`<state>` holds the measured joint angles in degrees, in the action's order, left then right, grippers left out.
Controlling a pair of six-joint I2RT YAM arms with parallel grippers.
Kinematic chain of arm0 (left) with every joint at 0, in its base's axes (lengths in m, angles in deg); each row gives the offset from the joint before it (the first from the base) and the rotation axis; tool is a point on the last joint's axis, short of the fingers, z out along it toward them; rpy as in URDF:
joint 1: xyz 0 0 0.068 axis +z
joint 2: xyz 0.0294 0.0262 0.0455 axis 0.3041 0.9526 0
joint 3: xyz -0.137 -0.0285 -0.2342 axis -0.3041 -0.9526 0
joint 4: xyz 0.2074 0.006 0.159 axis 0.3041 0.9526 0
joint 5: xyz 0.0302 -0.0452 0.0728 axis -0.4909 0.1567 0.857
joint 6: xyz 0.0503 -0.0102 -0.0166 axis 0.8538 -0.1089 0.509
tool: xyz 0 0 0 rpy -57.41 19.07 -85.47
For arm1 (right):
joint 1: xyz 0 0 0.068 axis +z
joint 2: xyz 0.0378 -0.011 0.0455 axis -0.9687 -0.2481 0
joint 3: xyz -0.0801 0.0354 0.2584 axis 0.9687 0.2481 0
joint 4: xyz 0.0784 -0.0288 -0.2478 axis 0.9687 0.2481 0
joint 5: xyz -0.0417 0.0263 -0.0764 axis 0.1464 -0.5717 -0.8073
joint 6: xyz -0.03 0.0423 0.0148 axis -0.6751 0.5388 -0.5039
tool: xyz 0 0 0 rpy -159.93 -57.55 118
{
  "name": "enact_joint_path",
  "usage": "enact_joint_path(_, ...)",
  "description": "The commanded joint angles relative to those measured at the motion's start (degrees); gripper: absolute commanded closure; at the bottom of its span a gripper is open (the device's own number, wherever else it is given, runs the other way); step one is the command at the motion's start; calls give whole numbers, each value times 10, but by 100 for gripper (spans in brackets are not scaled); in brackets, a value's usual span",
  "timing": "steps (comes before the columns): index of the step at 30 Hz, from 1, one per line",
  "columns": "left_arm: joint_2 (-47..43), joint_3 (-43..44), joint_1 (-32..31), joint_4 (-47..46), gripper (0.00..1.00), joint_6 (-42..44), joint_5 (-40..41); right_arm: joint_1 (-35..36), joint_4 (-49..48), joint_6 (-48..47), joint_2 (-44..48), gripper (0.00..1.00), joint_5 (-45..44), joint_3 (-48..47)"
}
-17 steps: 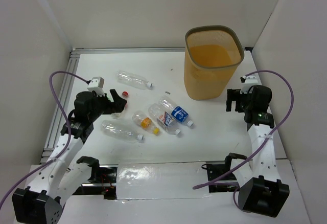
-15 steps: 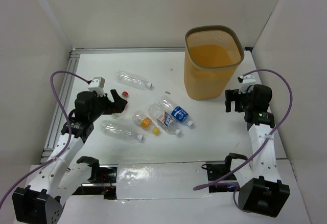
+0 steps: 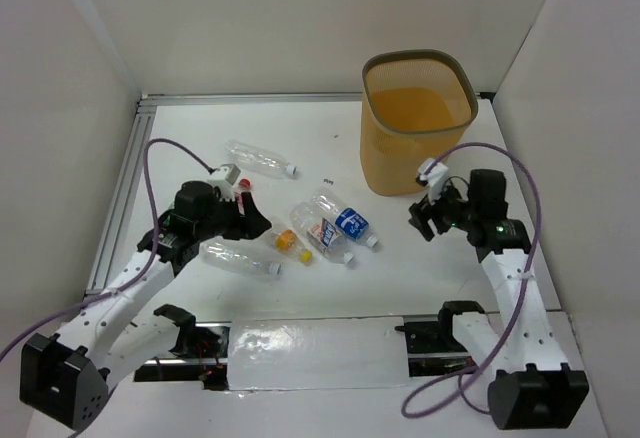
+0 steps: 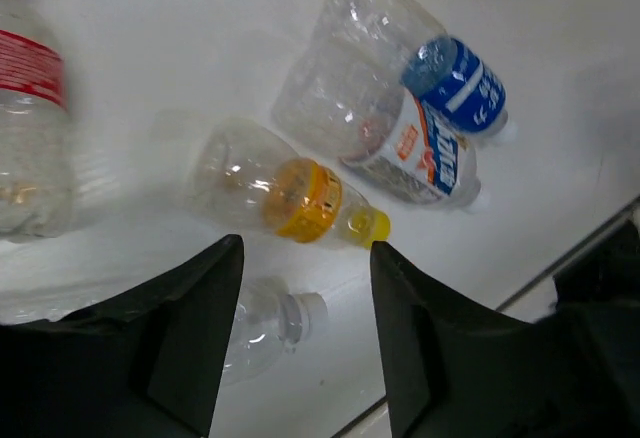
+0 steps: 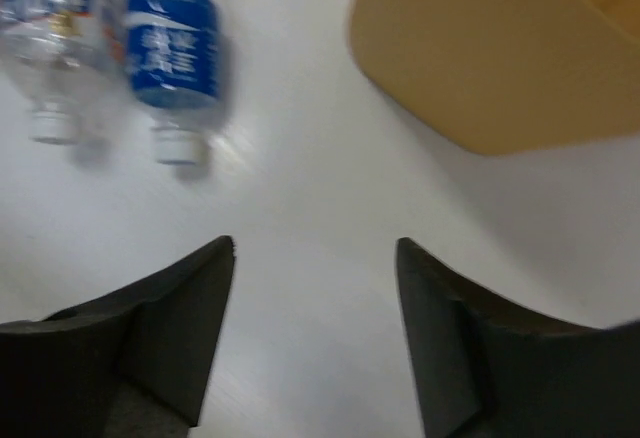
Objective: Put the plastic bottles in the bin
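Several plastic bottles lie left of centre on the white table. An orange-label bottle (image 3: pixel 287 240) (image 4: pixel 290 198), a white-label bottle (image 3: pixel 325 233) (image 4: pixel 415 158) and a blue-label bottle (image 3: pixel 347 220) (image 5: pixel 172 53) lie together. A clear white-capped bottle (image 3: pixel 240 257) (image 4: pixel 270 323) lies nearer. Another clear bottle (image 3: pixel 258 157) lies further back. A red-label bottle (image 4: pixel 35 108) shows at the left wrist view's left edge. My left gripper (image 3: pixel 260 224) (image 4: pixel 305 253) hovers open over the clear bottle's cap, beside the orange-label bottle. My right gripper (image 3: pixel 420 216) (image 5: pixel 315 248) is open over bare table, right of the blue-label bottle. The yellow-orange mesh bin (image 3: pixel 416 118) (image 5: pixel 500 48) stands upright at the back right.
White walls close in the table on the left, back and right. A metal rail (image 3: pixel 120 198) runs along the left edge. A strip of clear film (image 3: pixel 315 348) lies between the arm bases at the near edge.
My left gripper has swung right and forward, from beside the red-capped bottle to the orange-label bottle. My right gripper has moved left and down, away from the bin's side toward the bottles.
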<state>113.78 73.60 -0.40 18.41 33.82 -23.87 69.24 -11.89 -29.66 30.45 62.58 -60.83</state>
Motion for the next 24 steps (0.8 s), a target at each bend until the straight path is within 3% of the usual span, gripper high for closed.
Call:
enact_joint_path(1, 10, 6, -56, 25, 27, -28, 10, 117, -24, 22, -1, 23, 0, 19)
enact_joint_path(2, 17, 11, -70, 34, 22, -36, 46, 165, -43, 52, -10, 19, -18, 19)
enact_joint_path(4, 23, 17, -108, 49, 10, -49, 85, 189, -69, 70, -31, 17, -30, 26)
enact_joint_path(7, 23, 23, -143, 80, 8, -103, 162, 260, -126, 135, -69, 6, -73, 21)
enact_joint_path(9, 23, 23, -156, 117, 7, -154, 200, 322, -166, 172, -88, 6, -106, 21)
enact_joint_path(12, 16, 17, -173, 160, 7, -299, 253, 382, -221, 209, -130, 6, -214, 21)
enact_joint_path(19, -47, 24, -216, 259, 7, -484, 347, 415, -310, 263, -248, 6, -312, -30)
enact_joint_path(24, -80, 17, -221, 309, 3, -575, 359, 415, -321, 268, -352, 3, -339, -78)
